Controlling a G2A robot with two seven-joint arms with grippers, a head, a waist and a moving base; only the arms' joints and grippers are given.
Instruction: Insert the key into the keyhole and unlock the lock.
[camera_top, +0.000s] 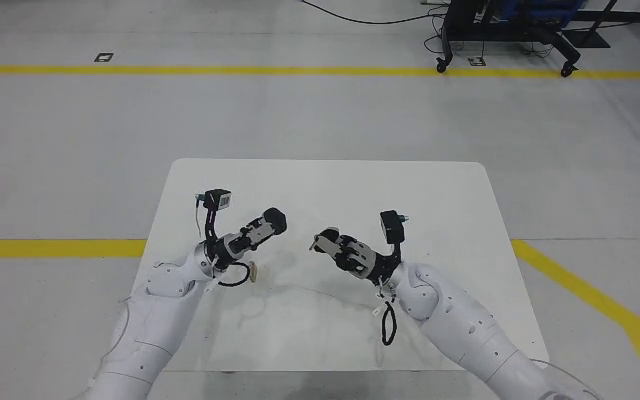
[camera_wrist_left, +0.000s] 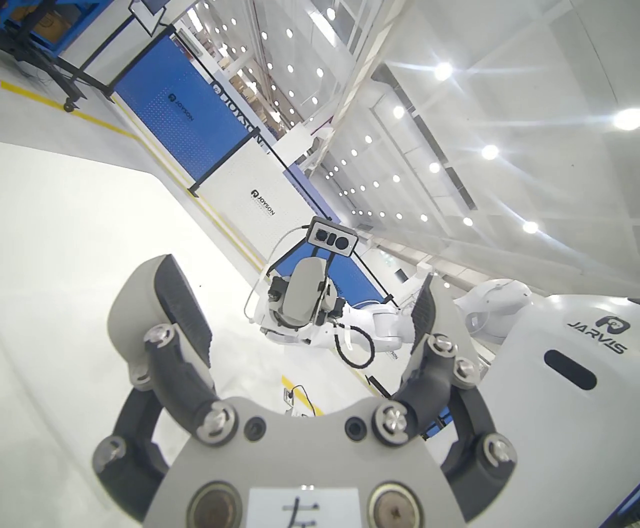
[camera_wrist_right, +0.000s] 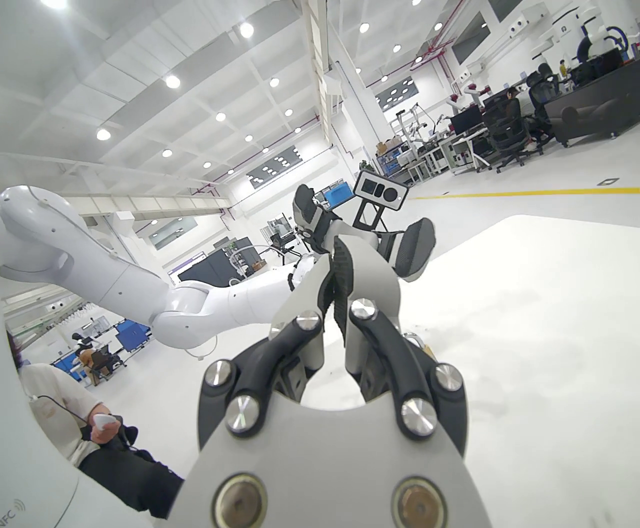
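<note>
1. The left jaws are spread wide and empty; the right jaws are pressed together, and whether on a key cannot be told.
2. A small tan thing, probably the lock (camera_top: 254, 270), lies left of the surface's (camera_top: 420, 190) middle, toward its near edge.
3. It is likely hard, light and prone to sliding; its body looks the best place to grip.

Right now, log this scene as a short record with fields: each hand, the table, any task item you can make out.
left hand: open, empty, above the table, facing the right hand
right hand: shut, above the table; a thin tan thing, possibly a key, seen at its fingertips
hands: apart, tips pointing at each other
table: white
small brass-coloured item: lies on the table under the left arm; possibly the lock, too small to be sure
</note>
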